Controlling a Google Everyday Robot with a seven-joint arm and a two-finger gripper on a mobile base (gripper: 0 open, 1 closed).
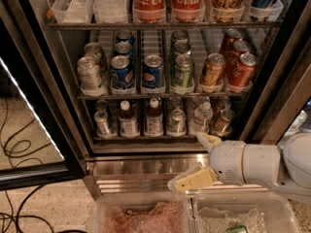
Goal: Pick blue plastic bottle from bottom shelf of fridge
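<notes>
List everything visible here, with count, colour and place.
Tall glass-door drinks fridge: one, black frame, centre.
White plastic basket: one, top shelf, left.
Red cola cans: two, top shelf.
Aluminium cans: many, silver, blue, green, orange, middle rack.
Small white-capped plastic bottles with dark contents: two, bottom wire shelf, left of centre.
Clear water bottle: one, bottom shelf, right.
Front-row cans: three, metallic, bottom shelf.
Clear plastic bins: two, foreground.
White robot arm: one, right.
Cream pincer: one, open, in front of the fridge base, outside the shelf.
</notes>
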